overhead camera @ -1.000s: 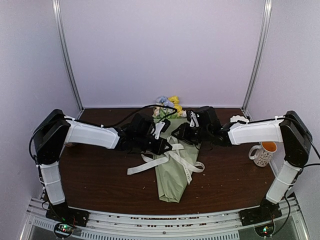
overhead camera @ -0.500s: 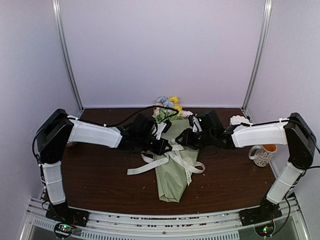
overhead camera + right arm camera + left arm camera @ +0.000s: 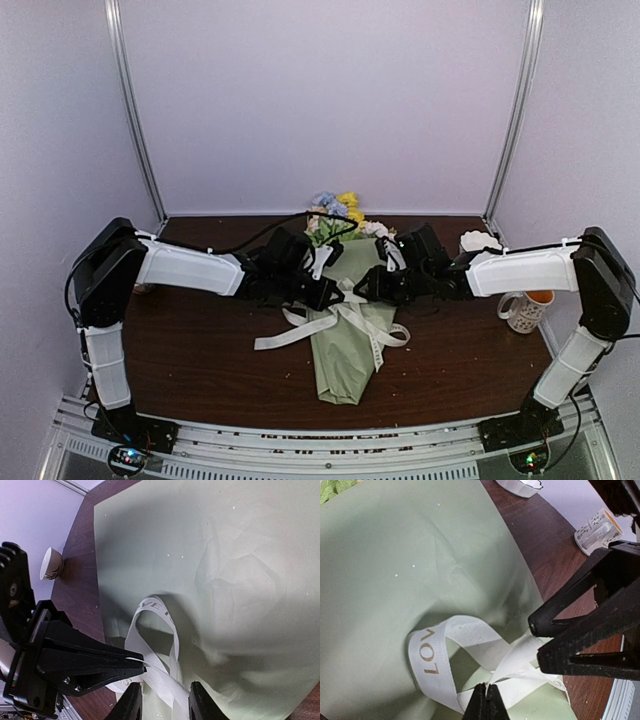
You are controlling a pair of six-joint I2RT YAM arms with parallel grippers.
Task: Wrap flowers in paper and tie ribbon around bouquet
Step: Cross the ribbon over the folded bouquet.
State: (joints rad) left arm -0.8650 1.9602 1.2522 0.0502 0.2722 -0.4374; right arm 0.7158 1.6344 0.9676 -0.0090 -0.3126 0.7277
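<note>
From above, the bouquet (image 3: 347,350) lies mid-surface (image 3: 200,350), blooms toward the far edge and tip toward the near edge. The ribbon (image 3: 290,333) is draped across it, and both arms meet over it.

On the left wrist view, my left end effector (image 3: 485,700) is pinched tight on a ribbon strand over the sage paper (image 3: 395,555).

On the right wrist view, my right end effector (image 3: 165,702) stands part-way open. Ribbon strands run between its fingers, not visibly pinched.
</note>
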